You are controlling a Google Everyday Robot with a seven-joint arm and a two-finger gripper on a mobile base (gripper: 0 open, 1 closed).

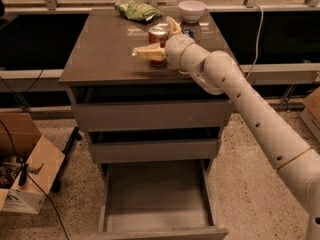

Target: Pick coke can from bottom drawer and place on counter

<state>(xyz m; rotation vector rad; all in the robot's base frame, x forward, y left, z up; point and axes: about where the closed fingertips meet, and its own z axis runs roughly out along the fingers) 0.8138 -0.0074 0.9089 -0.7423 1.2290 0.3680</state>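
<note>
The jaws of the cream two-finger gripper [154, 36] stand apart, one on each side of the small red coke can with silver ends [159, 33]. The can stands upright on the glossy grey-brown table [100, 54], near its middle. Whether the jaws touch the can cannot be determined. A crumpled green bag [137, 10] and a white bowl [192, 10] lie at the far edge. Below, the deep grey-brown bottom drawer [160, 232] is pulled out.
</note>
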